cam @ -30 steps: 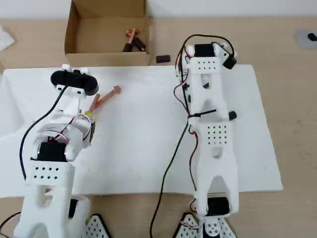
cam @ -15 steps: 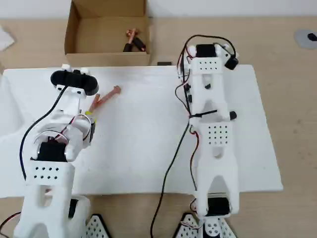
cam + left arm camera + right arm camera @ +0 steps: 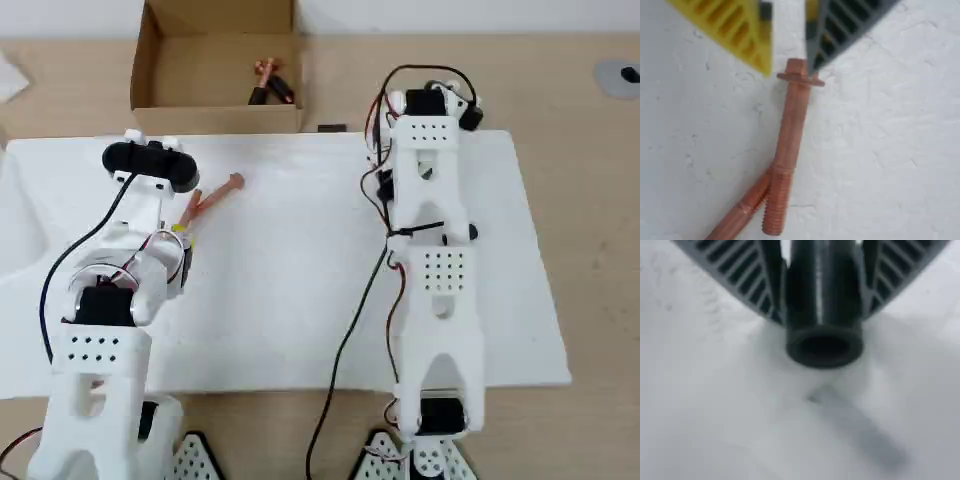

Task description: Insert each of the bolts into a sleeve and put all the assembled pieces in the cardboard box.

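A: Where's the left gripper [image 3: 789, 52]?

B: On the white mat [image 3: 290, 280], in front of the cardboard box [image 3: 215, 118]. Its yellow and grey fingers stand apart on either side of a copper bolt [image 3: 790, 130], at the head, with nothing clamped. A second bolt [image 3: 742, 210] crosses the first at the threaded end.

A: And in the box?

B: Assembled pieces [image 3: 272, 82] lie by its right wall. A small dark piece [image 3: 330, 128] sits just beside its right front corner.

A: The right gripper [image 3: 822, 312]?

B: Well right of the box, clamped on a dark sleeve [image 3: 824, 340], open end out.
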You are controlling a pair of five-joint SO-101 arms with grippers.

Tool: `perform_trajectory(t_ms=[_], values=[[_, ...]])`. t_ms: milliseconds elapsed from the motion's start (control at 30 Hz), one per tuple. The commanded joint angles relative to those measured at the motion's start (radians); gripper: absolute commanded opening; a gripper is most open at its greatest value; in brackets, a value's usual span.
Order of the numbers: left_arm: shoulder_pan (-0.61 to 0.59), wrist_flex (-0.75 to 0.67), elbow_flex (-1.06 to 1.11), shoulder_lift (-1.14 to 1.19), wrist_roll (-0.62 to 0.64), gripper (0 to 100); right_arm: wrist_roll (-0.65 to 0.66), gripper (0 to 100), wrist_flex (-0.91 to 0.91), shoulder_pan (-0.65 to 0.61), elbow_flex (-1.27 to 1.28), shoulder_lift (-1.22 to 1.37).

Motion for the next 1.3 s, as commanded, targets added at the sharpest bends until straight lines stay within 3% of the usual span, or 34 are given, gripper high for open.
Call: perform_trajectory(t_ms=[0,167,300,467,833,1100,1267], values=[[0.009,-0.014,-0.012,-0.018,0.018,5,0.143,1.0,0.011,-0.067,-0.114,-0.036],[-0.021,-0.014,-0.014,-0.010,0.227,6,0.391,1.0,0.011,-0.150,-0.308,-0.180],[-0.101,-0.038,-0.028,0.035,0.282,8,0.489,1.0,0.011,-0.173,-0.386,-0.220],[-0.081,0.046,-0.166,0.232,0.298,9,0.497,1.0,0.011,-0.168,-0.390,-0.219],[-0.026,0.052,-0.428,0.647,0.229,10,0.496,1.0,0.011,-0.176,-0.389,-0.219],[-0.032,0.221,-0.641,0.785,0.186,10,0.496,1.0,0.011,-0.176,-0.389,-0.219],[-0.026,0.229,-0.677,0.797,0.183,10,0.496,1.0,0.011,-0.176,-0.392,-0.220]])
